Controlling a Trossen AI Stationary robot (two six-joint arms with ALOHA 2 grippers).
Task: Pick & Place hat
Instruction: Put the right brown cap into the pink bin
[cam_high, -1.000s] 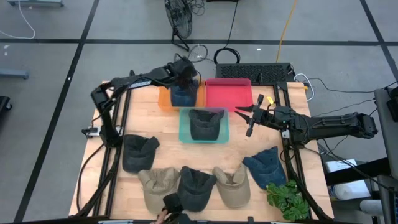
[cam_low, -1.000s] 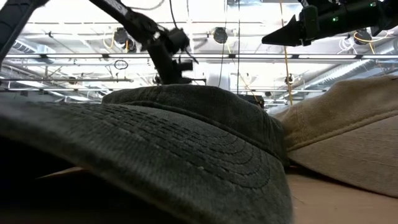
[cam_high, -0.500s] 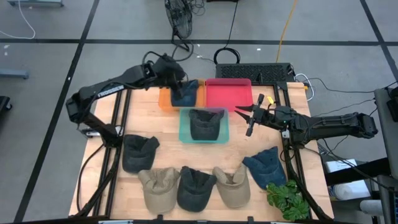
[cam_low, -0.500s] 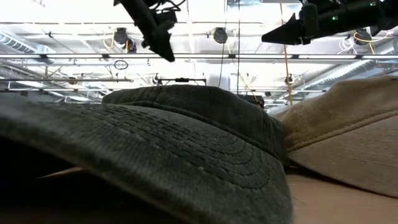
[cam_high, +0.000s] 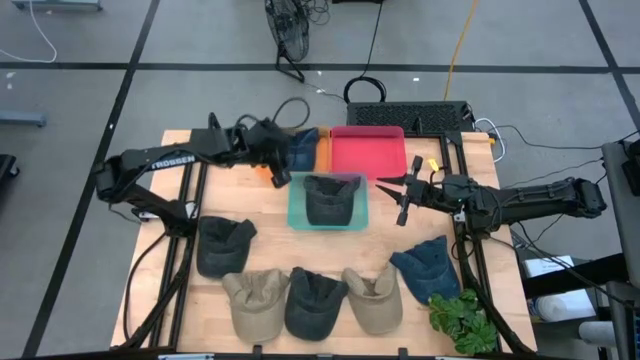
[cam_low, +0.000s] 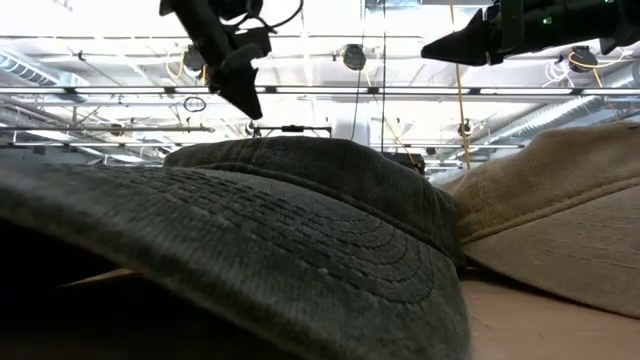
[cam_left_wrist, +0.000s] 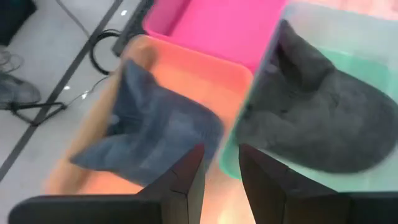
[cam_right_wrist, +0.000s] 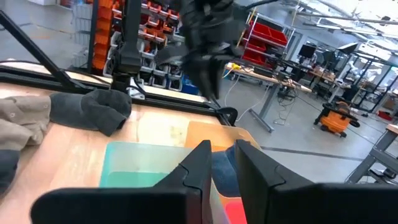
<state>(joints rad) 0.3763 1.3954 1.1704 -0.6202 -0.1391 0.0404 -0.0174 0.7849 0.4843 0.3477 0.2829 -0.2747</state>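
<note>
Blue hat (cam_high: 303, 147) in orange bin (cam_high: 321, 152); left tool (cam_high: 277, 172) above, fingers slightly apart, empty. Right tool (cam_high: 388, 181) likewise, beside teal bin (cam_high: 296, 211). Best lifted clear before reaching next desk hat.

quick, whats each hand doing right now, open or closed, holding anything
Left hand: open a little, holding nothing, above the blue hat in the orange bin.
Right hand: open a little, holding nothing, raised beside the teal bin.

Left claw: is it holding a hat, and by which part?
Nothing is held. The left claw hangs empty above the blue denim hat, which lies in the orange plastic bin.
</note>
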